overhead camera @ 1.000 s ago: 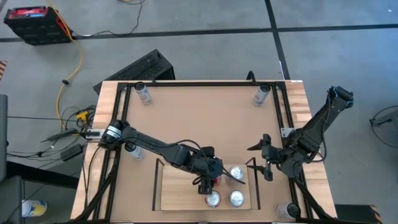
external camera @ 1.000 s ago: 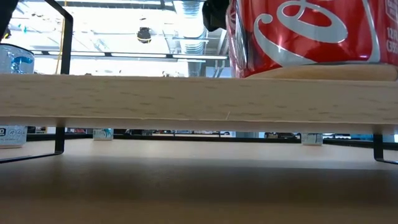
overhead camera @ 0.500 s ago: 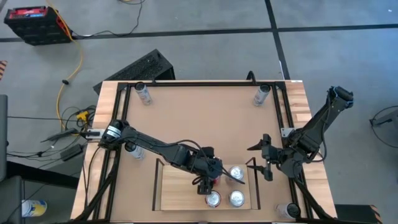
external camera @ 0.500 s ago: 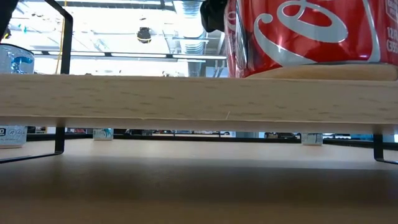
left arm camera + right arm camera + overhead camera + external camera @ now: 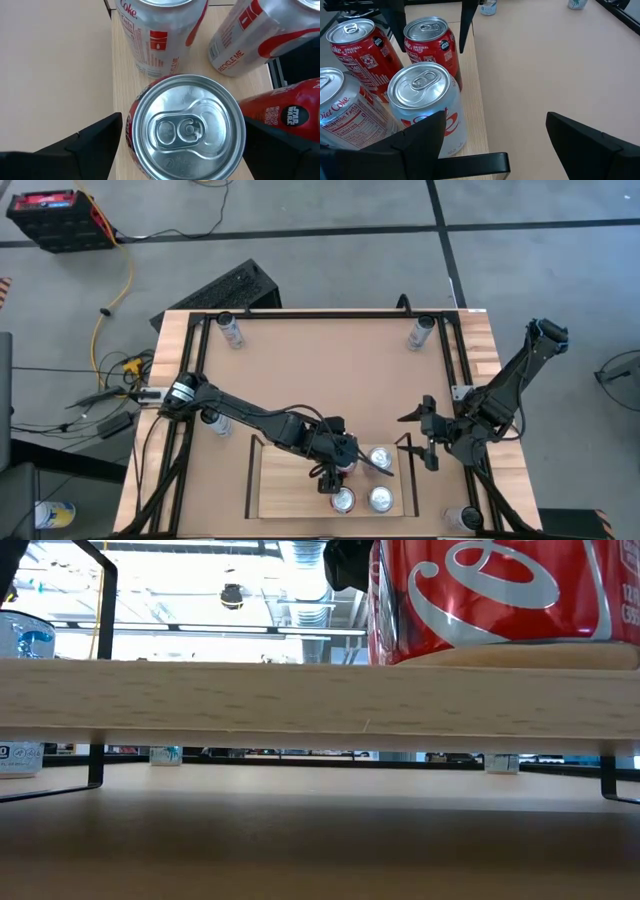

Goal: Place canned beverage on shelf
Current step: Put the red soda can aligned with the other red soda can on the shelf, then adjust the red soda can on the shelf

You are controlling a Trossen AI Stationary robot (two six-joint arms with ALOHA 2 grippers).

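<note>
Left gripper (image 5: pixel 341 471) over the shelf (image 5: pixel 285 490), fingers spread wide either side of a red can (image 5: pixel 186 126), clear of its sides, gripping nothing. Can stands upright on the shelf near its right end, among three other cans. Right gripper (image 5: pixel 428 432) waits open just off the shelf's right rail, empty.

In the low view the red can (image 5: pixel 490 600) is cut off above.
</note>
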